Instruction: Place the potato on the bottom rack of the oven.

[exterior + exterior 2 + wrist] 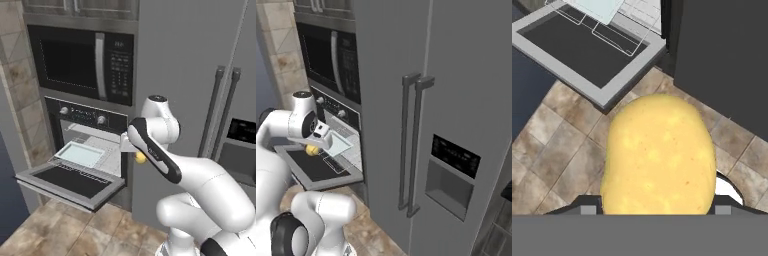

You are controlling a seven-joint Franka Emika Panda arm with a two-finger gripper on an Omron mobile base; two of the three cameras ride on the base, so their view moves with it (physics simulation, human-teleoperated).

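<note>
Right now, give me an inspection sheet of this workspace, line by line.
Surface: tan tiled floor; no counter in view.
Job's things: potato held in the gripper, off to the right of the open oven, over the floor; oven door dropped flat; pale bottom rack slid out over the door, a pale tray on it.
Clutter: nothing seen.
Grippers: gripper shut on the potato, not yet over the rack.
Cables: nothing seen.
Surroundings: black microwave above the oven; grey fridge to the right.
</note>
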